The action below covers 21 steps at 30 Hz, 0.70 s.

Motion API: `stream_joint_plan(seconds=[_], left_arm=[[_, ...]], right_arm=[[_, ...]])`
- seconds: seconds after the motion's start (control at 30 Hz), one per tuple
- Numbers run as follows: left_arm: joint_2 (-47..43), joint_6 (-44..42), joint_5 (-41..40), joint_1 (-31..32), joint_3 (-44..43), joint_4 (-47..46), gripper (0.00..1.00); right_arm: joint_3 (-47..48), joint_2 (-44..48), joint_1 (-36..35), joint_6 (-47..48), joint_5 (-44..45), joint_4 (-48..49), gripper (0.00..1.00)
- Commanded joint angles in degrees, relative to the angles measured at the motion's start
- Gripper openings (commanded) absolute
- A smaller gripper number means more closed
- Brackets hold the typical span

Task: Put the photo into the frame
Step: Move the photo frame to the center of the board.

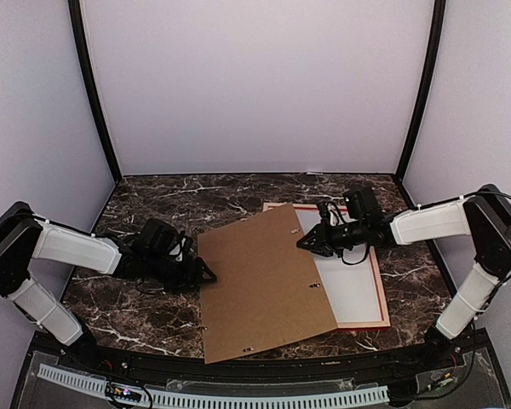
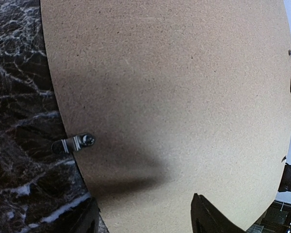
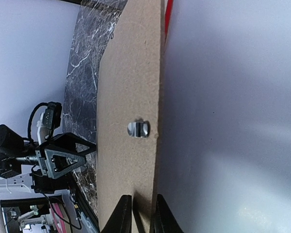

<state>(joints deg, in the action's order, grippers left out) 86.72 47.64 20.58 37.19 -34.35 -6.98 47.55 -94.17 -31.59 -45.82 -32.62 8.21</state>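
The red frame (image 1: pixel 381 285) lies flat at centre right, and a plain white sheet (image 1: pixel 351 281) fills its opening. No photo shows. A brown backing board (image 1: pixel 260 285) lies askew over the frame's left part. My left gripper (image 1: pixel 206 274) is at the board's left edge with its jaws wide apart (image 2: pixel 145 218), one finger over the marble, the other over the board (image 2: pixel 174 87). My right gripper (image 1: pixel 303 243) is at the board's right edge. Its fingertips (image 3: pixel 125 213) stand a narrow gap apart astride the board's edge, clamping nothing. A sliver of red frame (image 3: pixel 169 14) shows beyond.
Small metal turn clips sit along the board's edges (image 2: pixel 77 142) (image 3: pixel 138 128). The dark marble tabletop (image 1: pixel 153 200) is ringed by pale booth walls. The left arm's gripper (image 3: pixel 63 158) shows across the board in the right wrist view.
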Motion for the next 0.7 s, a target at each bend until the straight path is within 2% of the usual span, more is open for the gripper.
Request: stream_joint_plan(seconds=[0.0,0.43,0.67], left_arm=[[1.62,-0.03,0.19,0.80,0.77,-0.25,0.67],[1.51,-1.14,-0.44,0.87,-0.40,-0.26,0.67],[1.12,-1.64,-0.51,0.87,-0.86,-1.13,0.67]], right_arm=[[-0.06,-0.12,-0.90,2.32,-7.48,3.54,0.15],[1.59,-1.73,-0.86,4.51,-11.60,-0.61,0.09],[1.47,-2.98,-0.90,3.69,-12.97,0.75,0.13]])
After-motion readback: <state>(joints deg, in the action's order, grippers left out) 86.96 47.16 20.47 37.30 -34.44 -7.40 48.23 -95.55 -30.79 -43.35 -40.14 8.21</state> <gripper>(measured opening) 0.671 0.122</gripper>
